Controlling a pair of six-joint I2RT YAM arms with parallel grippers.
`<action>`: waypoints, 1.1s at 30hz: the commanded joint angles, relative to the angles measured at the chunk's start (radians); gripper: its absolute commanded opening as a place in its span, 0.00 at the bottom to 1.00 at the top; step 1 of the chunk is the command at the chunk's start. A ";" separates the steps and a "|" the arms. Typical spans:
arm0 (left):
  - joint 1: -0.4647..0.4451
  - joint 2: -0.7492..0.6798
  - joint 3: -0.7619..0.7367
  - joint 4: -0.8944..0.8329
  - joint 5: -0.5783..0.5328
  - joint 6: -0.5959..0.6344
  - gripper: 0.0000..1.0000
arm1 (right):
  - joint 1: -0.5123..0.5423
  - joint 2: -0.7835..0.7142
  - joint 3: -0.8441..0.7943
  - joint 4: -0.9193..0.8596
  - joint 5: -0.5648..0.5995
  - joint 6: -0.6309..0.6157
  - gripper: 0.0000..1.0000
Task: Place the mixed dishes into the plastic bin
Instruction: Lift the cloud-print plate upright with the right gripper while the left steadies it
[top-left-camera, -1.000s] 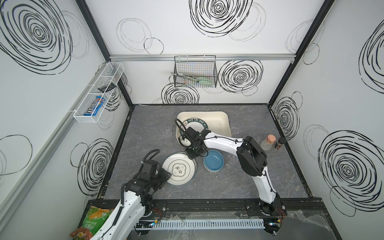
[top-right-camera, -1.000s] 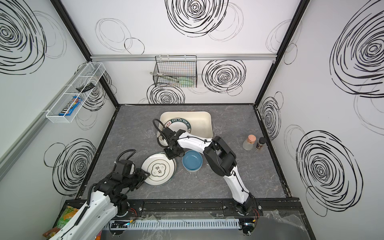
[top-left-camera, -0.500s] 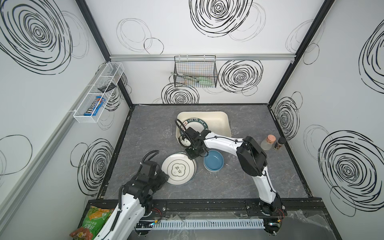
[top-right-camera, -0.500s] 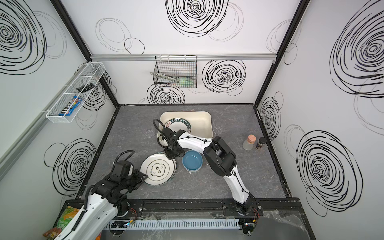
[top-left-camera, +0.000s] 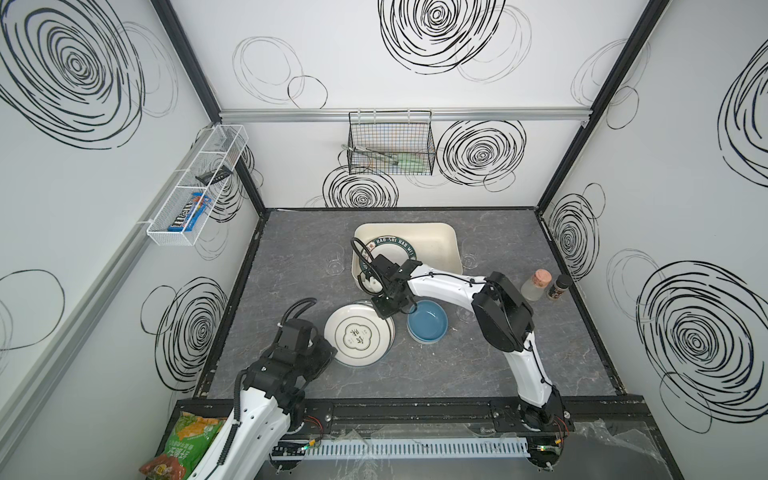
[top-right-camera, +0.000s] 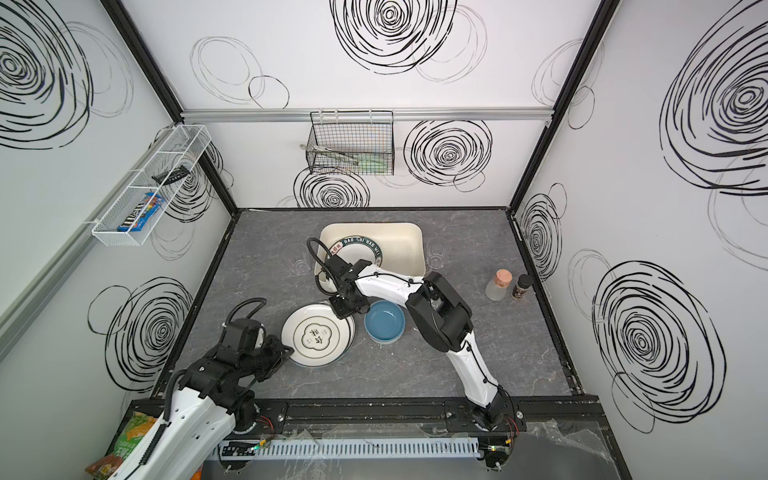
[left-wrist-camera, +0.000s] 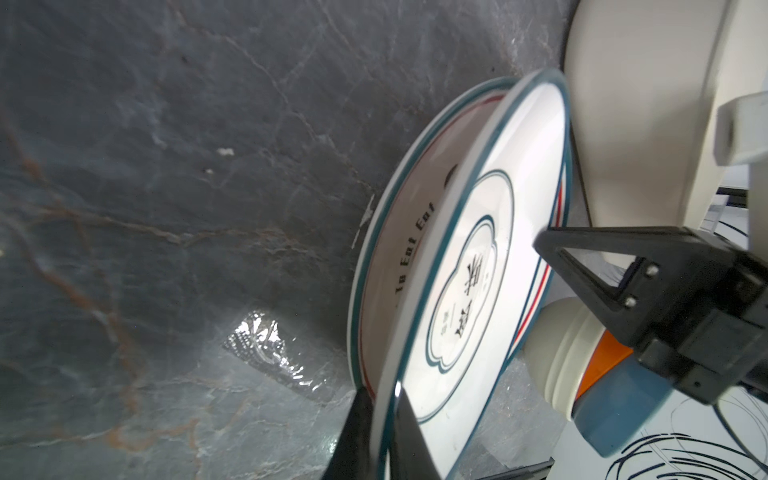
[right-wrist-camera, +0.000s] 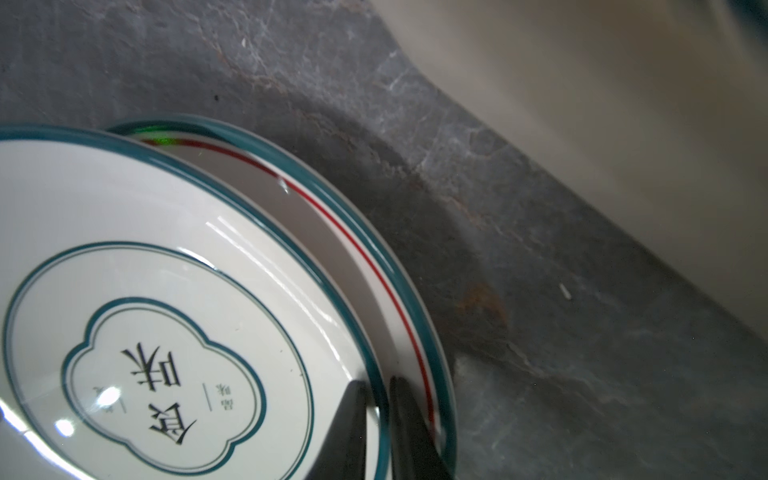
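Moved: over the last second the left fingers have drawn together from a wide gape onto the near rim of the round white plate with a teal edge and clover-shaped emblem. That plate has shifted slightly; the bowl and bin lie as they did.
Left fingers: narrow, pinching that rim, one tip inside the well and one under the lip.
Right fingers: narrow too, clamped across the same plate's far rim.
Emblem plate, place: on the grey marbled desk, sitting offset on a second white plate with a red line and black lettering. It is just short of the cream-white rectangular plastic bin and not in it. Whether it is already raised I cannot tell.
Handling: I'd judge it stiff, glazed and slick, with some weight, and likely to chip on a knock. The thin rim is the only hold, and opposite pinches should keep it level.
Look: glossy, shallow, with dark characters inside the emblem.
Bin: holds a white plate with a dark green lettered rim.
Still out: a round blue bowl beside the stack.
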 joint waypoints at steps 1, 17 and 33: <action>-0.004 0.000 0.023 0.025 -0.009 0.007 0.04 | 0.005 -0.005 -0.002 0.002 -0.019 0.012 0.20; -0.002 0.016 0.137 0.017 -0.036 0.048 0.00 | -0.037 -0.182 -0.021 0.017 -0.024 0.030 0.30; -0.002 0.071 0.309 0.094 -0.013 0.078 0.00 | -0.188 -0.431 -0.218 0.162 -0.147 0.110 0.39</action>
